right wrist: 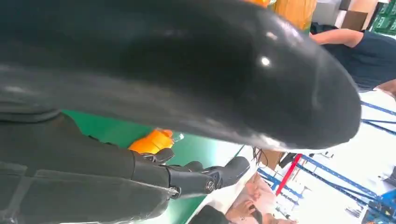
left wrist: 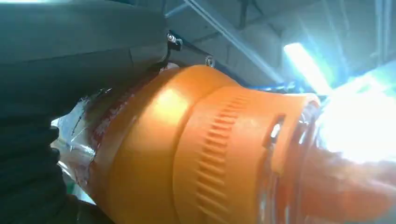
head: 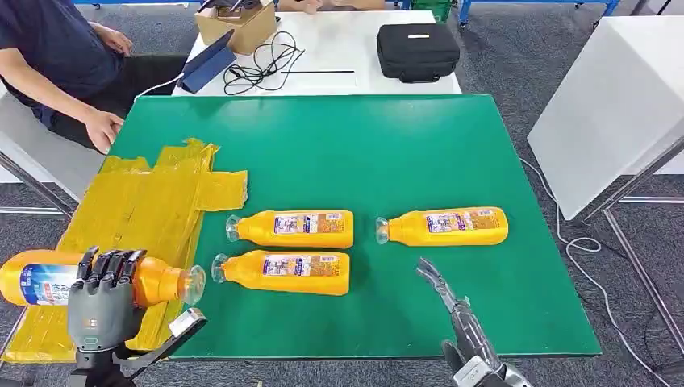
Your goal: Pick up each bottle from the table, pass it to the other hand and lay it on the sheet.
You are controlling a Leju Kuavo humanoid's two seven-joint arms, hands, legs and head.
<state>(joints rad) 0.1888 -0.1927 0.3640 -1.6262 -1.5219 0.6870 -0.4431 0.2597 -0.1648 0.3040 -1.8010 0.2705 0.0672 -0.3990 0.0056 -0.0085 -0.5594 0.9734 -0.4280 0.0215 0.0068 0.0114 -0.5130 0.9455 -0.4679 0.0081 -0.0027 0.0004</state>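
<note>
My left hand [head: 103, 300] grips an orange bottle [head: 48, 280] sideways over the near end of the yellow sheet [head: 137, 218], its clear cap toward the table's middle. Up close, that bottle [left wrist: 196, 149] has ribbed orange shoulders. Three more orange bottles lie on the green table [head: 363, 145]: one [head: 294, 229] beside the sheet, one [head: 284, 272] just in front of it, one [head: 445, 226] to the right. My right hand [head: 452, 310] hovers at the near edge with fingers stretched out, holding nothing; its fingers [right wrist: 205, 179] stop short of a bottle [right wrist: 152, 140].
A person [head: 56, 64] sits at the far left with a hand [head: 103, 129] near the sheet's far corner. Behind the green table a white table carries a black case [head: 418, 51], cables [head: 266, 60] and a cardboard box [head: 235, 24]. Another white table [head: 605, 113] stands at right.
</note>
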